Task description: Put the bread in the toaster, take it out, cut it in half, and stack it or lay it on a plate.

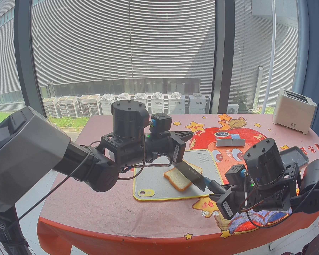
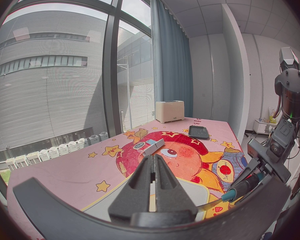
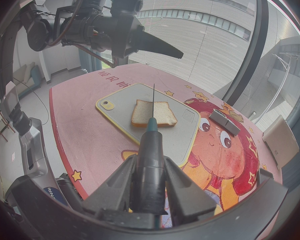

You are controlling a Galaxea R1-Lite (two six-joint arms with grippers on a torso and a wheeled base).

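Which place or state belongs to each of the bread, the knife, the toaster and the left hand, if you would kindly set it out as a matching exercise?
Things:
1. bread
2. knife
3. toaster
4. left hand

Places or states:
A. at the far right corner of the table
B. shut, holding nothing, in the air
C. lying flat on the cutting board
D. gripped in the right hand

Pairs: 1-C, 2-D, 3-A, 4-B
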